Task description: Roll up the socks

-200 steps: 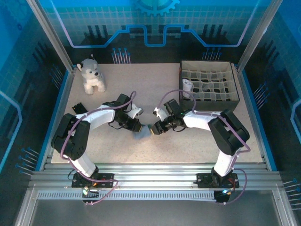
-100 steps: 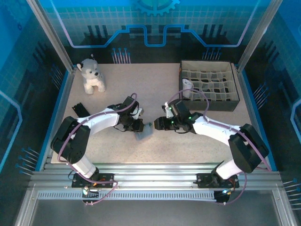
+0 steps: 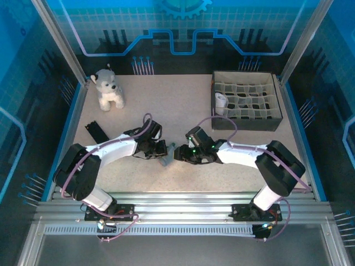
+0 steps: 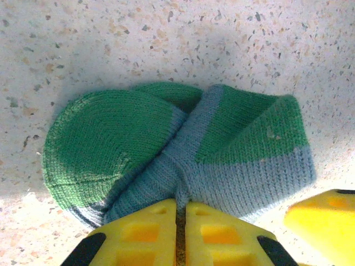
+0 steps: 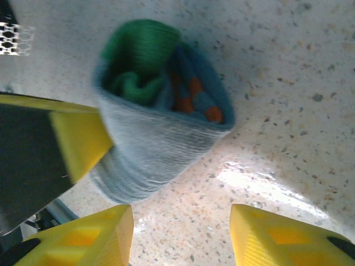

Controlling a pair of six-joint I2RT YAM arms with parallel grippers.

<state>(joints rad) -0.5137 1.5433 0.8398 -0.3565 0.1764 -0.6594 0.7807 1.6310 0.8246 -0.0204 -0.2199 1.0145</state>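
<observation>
The teal-green sock (image 4: 183, 138) with grey-blue bands lies bunched and folded on the speckled table. My left gripper (image 4: 181, 204) is shut on a pinch of its grey-blue fabric at the near edge. From above, the sock (image 3: 168, 159) sits between my left gripper (image 3: 163, 150) and right gripper (image 3: 178, 155). In the right wrist view the bundle (image 5: 161, 127) shows orange inside its open end. My right gripper (image 5: 180, 213) is open just short of it, with bare table between the fingers. A white rolled sock (image 3: 221, 101) sits in a box compartment.
A dark divided box (image 3: 247, 100) stands at the back right. A white-grey plush dog (image 3: 108, 88) sits at the back left, and a flat black object (image 3: 97, 132) lies behind my left arm. Blue walls and metal rails ring the table (image 3: 177, 100).
My left jaws have closed further onto the sock. The right gripper has shifted toward the near edge and closer to the sock.
</observation>
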